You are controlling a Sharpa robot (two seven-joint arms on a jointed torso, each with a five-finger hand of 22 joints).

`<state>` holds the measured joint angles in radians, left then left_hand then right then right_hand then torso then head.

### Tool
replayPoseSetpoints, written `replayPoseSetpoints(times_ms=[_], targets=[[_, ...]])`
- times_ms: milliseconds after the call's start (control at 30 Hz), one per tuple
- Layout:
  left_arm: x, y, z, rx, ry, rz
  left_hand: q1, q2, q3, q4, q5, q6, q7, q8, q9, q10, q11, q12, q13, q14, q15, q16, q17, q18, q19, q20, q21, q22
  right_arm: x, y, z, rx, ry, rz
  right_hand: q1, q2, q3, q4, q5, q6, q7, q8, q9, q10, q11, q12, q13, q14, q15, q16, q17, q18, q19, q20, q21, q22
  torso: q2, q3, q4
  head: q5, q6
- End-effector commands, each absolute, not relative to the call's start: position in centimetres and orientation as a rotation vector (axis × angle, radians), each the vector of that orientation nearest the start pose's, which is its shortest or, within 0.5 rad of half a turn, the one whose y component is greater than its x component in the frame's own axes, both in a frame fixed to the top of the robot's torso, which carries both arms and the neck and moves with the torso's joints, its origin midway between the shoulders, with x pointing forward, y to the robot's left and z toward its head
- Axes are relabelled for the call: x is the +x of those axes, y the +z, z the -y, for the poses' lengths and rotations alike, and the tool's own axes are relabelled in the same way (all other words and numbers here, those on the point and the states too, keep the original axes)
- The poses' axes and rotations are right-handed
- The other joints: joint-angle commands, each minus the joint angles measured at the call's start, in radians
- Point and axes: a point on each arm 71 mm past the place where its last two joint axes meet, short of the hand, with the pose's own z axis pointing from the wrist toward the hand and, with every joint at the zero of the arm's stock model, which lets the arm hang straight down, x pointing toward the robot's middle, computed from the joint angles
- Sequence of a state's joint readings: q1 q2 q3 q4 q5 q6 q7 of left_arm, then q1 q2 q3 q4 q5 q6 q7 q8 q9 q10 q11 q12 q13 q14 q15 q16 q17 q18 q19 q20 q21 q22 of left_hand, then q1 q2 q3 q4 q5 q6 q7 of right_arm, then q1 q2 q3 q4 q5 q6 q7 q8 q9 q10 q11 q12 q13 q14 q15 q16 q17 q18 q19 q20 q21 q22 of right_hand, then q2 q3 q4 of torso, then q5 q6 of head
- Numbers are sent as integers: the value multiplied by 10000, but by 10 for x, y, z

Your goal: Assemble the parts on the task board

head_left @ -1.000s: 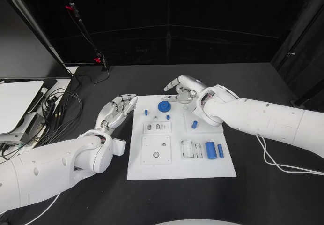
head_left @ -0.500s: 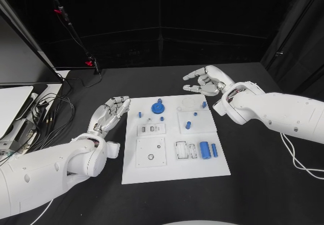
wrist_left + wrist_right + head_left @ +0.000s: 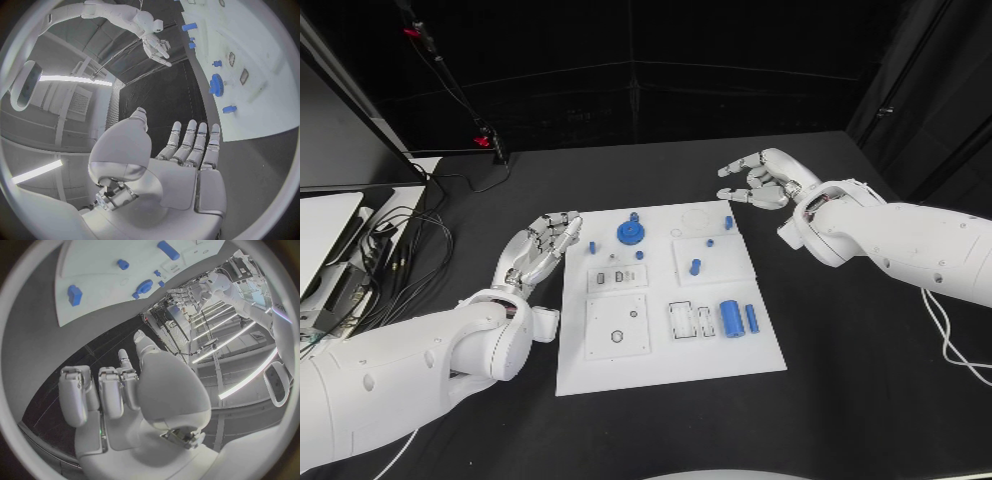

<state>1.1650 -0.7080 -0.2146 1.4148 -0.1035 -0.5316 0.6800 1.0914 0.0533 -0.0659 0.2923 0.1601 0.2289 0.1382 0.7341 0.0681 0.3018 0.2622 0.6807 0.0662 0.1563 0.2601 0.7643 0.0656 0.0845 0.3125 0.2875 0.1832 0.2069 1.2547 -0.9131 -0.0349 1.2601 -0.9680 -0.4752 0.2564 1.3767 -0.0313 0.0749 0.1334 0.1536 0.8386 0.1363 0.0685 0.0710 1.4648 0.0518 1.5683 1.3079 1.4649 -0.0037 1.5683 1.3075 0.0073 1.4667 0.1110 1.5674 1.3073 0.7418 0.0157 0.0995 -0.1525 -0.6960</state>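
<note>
The white task board (image 3: 675,355) lies mid-table with small blue parts on it: a gear (image 3: 632,233) at its far end, a thick cylinder (image 3: 730,317) with a thinner one (image 3: 751,318) beside it, and a peg (image 3: 695,267). My left hand (image 3: 538,245) lies flat beside the board's left edge, fingers straight, holding nothing. My right hand (image 3: 764,180) hovers over black table beyond the board's far right corner, fingers curled in, nothing visible in them. The left wrist view shows the straight fingers (image 3: 187,142), board (image 3: 262,60) and gear (image 3: 216,84). The right wrist view shows the curled fingers (image 3: 100,390) and board (image 3: 125,285).
Black cables (image 3: 423,235) and a white device (image 3: 322,225) crowd the table's left side. A white cable (image 3: 942,330) trails under my right arm. Dark curtains close off the back.
My right hand has drawn away from the board's far end, off to the right over bare table, with its fingers curled. The camera has shifted. My left hand stays beside the board.
</note>
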Motion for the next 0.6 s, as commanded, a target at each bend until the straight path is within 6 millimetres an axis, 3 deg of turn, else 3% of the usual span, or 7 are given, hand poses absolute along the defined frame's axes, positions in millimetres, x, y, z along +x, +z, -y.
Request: replayPoseSetpoints(times_ms=[33, 233, 433, 600], targets=[[470, -223, -183, -6666, -15539, -10969, 14, 59, -69, -9, 53, 97, 1598, 15, -12, 45, 33, 43, -10, 22, 33, 52, -7, 94, -52, 7, 53, 14, 533, -157, 326, 2282, 7061, -14550, 98, 0, 1, -63, -51, -98, -11, -36, -9, 1060, 36, 25, 2629, 1059, 9, 25, 2633, -73, 1041, -23, 34, 2635, -49, 96, -40, -60, -38], [468, -225, -185, -6667, -15528, -10941, 14, 52, -97, -5, 54, 110, 1599, 21, -11, 56, 31, 51, -9, 33, 31, 59, -6, 98, -38, 8, 68, 22, 531, -174, 335, 2228, 6659, -15146, 137, -4, 5, -90, -67, -136, -5, -35, -11, 1060, 41, 25, 2629, 1059, 12, 25, 2633, -73, 1041, -22, 34, 2635, -78, 145, -13, -245, -72], [467, -225, -186, -6653, -15521, -10898, 17, 48, -115, -5, 54, 120, 1597, 25, -10, 66, 31, 58, -8, 43, 29, 65, -5, 100, -30, 8, 77, 27, 528, -185, 341, 2240, 6463, -15516, 153, -8, 5, -102, -85, -147, -3, -31, -10, 1060, 46, 25, 2629, 1059, 14, 25, 2633, -73, 1041, -20, 34, 2635, -76, 116, -40, -388, -77], [466, -225, -186, -6642, -15527, -10873, 26, 47, -144, -5, 57, 141, 1596, 35, -8, 87, 29, 72, -6, 62, 26, 76, -4, 104, -19, 7, 92, 34, 527, -189, 345, 2289, 6357, -15640, 154, -11, 3, -103, -93, -149, -1, -29, -9, 1060, 48, 25, 2629, 1059, 16, 25, 2633, -73, 1041, -20, 34, 2635, -79, 114, -15, -488, -68]])
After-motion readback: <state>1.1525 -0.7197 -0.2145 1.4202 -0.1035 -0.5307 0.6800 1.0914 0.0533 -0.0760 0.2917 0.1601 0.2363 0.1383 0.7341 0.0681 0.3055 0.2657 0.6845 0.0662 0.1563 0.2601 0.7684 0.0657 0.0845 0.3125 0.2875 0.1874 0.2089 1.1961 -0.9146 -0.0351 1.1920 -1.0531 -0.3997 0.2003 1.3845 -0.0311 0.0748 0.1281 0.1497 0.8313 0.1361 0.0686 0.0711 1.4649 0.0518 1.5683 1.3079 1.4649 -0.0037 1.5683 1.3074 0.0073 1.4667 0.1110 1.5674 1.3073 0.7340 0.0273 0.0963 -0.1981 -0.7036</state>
